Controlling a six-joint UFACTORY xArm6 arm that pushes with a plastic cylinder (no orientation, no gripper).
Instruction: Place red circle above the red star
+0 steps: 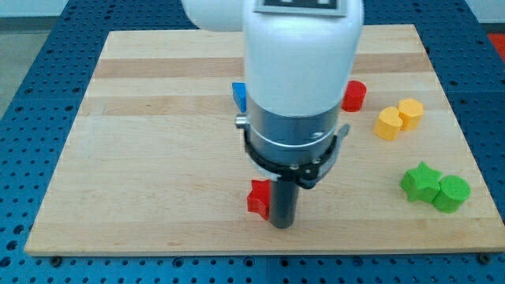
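Note:
The red circle [354,95] is a short red cylinder at the view's upper right, partly hidden by the arm's white body. The red star [258,197] lies near the view's bottom centre, its right side hidden behind the dark rod. My tip [282,226] rests on the board just right of the red star, touching or almost touching it. The red circle is far up and to the right of the tip.
A blue block [239,95] peeks out left of the arm. Two yellow blocks [398,118] sit together at the right. A green star [420,181] and green cylinder [452,194] sit at the lower right. The wooden board [142,158] ends near the view's bottom.

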